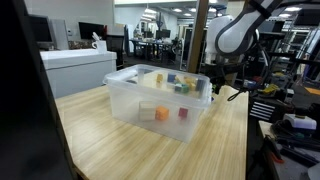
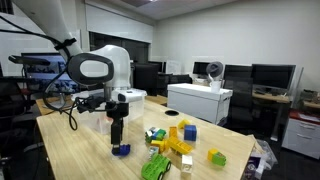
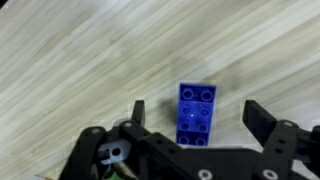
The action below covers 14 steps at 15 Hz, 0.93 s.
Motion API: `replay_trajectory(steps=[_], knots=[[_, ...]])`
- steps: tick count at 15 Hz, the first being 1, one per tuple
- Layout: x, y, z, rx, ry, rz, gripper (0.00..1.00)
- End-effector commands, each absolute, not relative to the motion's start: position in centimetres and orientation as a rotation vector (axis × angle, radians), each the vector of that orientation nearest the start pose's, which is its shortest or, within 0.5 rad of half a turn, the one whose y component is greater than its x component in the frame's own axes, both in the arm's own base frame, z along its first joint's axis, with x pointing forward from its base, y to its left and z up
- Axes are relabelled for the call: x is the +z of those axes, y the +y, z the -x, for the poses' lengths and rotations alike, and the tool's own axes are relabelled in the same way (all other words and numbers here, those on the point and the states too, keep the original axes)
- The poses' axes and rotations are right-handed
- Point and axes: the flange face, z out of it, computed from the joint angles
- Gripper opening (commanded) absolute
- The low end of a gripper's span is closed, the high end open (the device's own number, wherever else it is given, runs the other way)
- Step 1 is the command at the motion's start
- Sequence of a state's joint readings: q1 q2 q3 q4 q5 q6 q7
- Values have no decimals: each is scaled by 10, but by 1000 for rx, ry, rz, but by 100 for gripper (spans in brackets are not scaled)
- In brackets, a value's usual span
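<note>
- Gripper (image 2: pixel 117 141): jaws apart, empty, hovering just over brick (image 3: pixel 198 110).
- Brick lies flat on table (image 3: pixel 70 50), framed between the jaws.
- Judgement: lower straight, stay centred, pinch its 2 long sides evenly.
- Bin (image 1: pixel 150 95) stands near.

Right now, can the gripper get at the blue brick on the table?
Probably yes. The gripper is open and hangs over the blue brick, jaws either side of it in the wrist view. Nothing lies between them; the other bricks sit off to one side.
</note>
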State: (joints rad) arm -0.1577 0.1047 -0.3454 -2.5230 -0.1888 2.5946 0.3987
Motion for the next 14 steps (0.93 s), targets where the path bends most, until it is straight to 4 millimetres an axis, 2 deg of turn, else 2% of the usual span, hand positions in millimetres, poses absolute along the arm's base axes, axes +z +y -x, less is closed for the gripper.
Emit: replay_trajectory(steps=[1,3,4,6,10,12,14], knots=[[234,-228,-394,-30,1166,3028,100],[230,-231,-397,-109,1133,3040,100],[228,-230,-398,-134,1110,3047,75],[223,-226,-401,-169,1075,3046,67],[211,-219,-404,-126,1064,3020,38],[213,-222,-406,-130,1074,3016,26],[226,-227,-413,-107,1093,3019,14]])
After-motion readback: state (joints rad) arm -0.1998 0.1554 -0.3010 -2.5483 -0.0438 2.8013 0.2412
